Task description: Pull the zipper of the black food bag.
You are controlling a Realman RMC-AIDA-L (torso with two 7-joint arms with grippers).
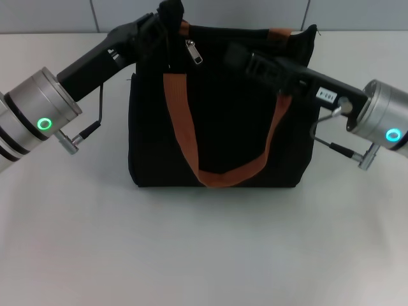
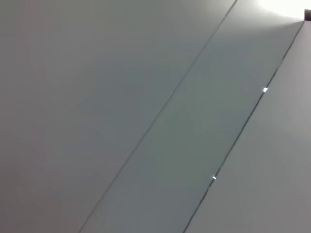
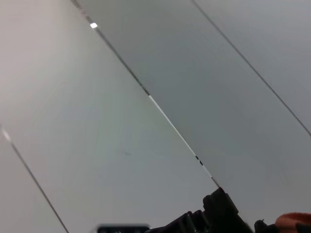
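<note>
Roughly, nearest first, all placed against the black food bag:

Surface: the surface (image 1: 204,255) is pale, matte grey-white; a bare stretch lies in front of the bag, more to both sides.

Black food bag: the black food bag (image 1: 223,121) stands upright on the surface, broad face toward the robot. Standing tall probably keeps the zip line along its top edge within reach of both arms.

Strap: an orange-brown strap (image 1: 220,172) droops in a loop down the bag's front face, slack, apparently not held.

Zipper: the zipper (image 1: 194,52), a small silver tab, hangs just below the bag's top edge, toward its left end.

Left end effector: the left end effector (image 1: 167,19) sits at the bag's top left corner, beside the tab. It looks placed to pin or lift that corner so the zip line stays taut, as a judgement. Black on black; cannot tell whether it is wide or narrow, or gripping fabric.

Right end effector: the right end effector (image 1: 239,56) reaches across the bag's upper front from the right side, short of the tab. Likely heading for the pull. Its opening cannot be told either.

Room: behind the bag, a grey panelled wall (image 1: 255,14) with thin seams; both wrist views face such panels, and the right wrist view catches only dark shapes and a bit of orange at its edge.
</note>
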